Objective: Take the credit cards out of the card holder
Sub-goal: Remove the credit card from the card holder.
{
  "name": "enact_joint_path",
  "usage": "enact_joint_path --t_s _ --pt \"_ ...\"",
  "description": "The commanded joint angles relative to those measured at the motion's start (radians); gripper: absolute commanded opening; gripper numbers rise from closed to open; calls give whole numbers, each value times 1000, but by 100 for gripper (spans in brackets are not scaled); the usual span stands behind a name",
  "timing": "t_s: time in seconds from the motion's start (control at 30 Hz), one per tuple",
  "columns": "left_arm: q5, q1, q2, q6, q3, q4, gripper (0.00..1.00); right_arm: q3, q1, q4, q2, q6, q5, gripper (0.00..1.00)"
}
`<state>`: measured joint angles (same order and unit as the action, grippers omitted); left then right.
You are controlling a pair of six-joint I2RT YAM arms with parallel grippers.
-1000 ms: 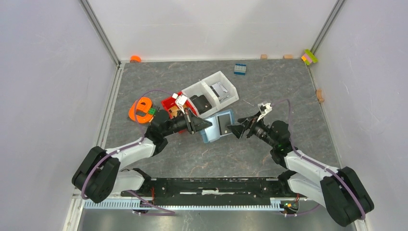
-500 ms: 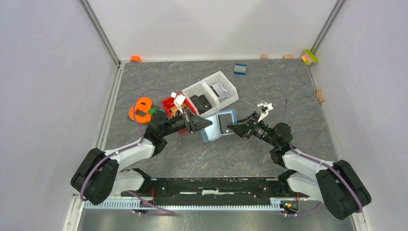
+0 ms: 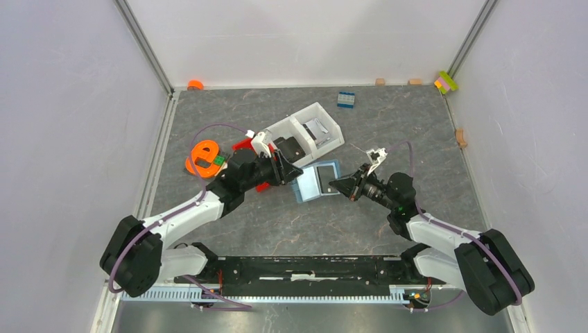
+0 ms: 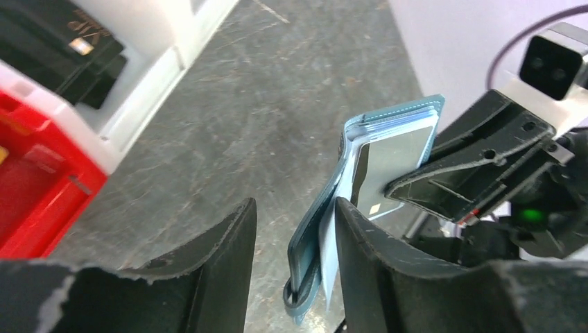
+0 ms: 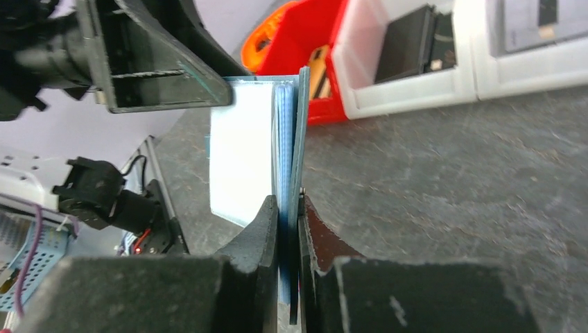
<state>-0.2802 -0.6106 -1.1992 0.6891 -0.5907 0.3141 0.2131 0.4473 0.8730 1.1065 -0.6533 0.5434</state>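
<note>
Handover in progress: the right gripper (image 5: 288, 205) has its fingers (image 5: 260, 236) pinching the near edge of the teal card holder (image 5: 243, 152), which is held open in the air, pale-blue lining facing up. Over in the left wrist view, the left gripper (image 4: 295, 215) has its fingers (image 4: 222, 257) spread, and the card holder (image 4: 315, 229) sits in the gap between them, close against the right-hand finger and clear of the other. What looks like a credit card (image 4: 388, 163) shows pale in an inner pocket, just beside the right gripper's tips. This wallet should be light and floppy at the fold, its leaves soft and inclined to splay, so a grip at the spine or a cover edge looks steadier; the cards should be thin, stiff and slick, best taken by an exposed edge and slid straight out. Compared with a second ago, the roles have swapped: then the left fingers were clamped on the wallet and the right ones stood wide open just beside it; now the right grips, the left has let go, and its wrist has turned.
</note>
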Motion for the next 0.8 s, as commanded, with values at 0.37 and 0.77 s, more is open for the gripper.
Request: enact_joint_path --t_s 0.37,0.77 --pt "158 -114 98 -179 -47 -148 57 88 -3 -221 35 81 -157 8" --pt "-122 -123 -97 -156 -110 -60 33 73 -3 -130 35 35 -69 7"
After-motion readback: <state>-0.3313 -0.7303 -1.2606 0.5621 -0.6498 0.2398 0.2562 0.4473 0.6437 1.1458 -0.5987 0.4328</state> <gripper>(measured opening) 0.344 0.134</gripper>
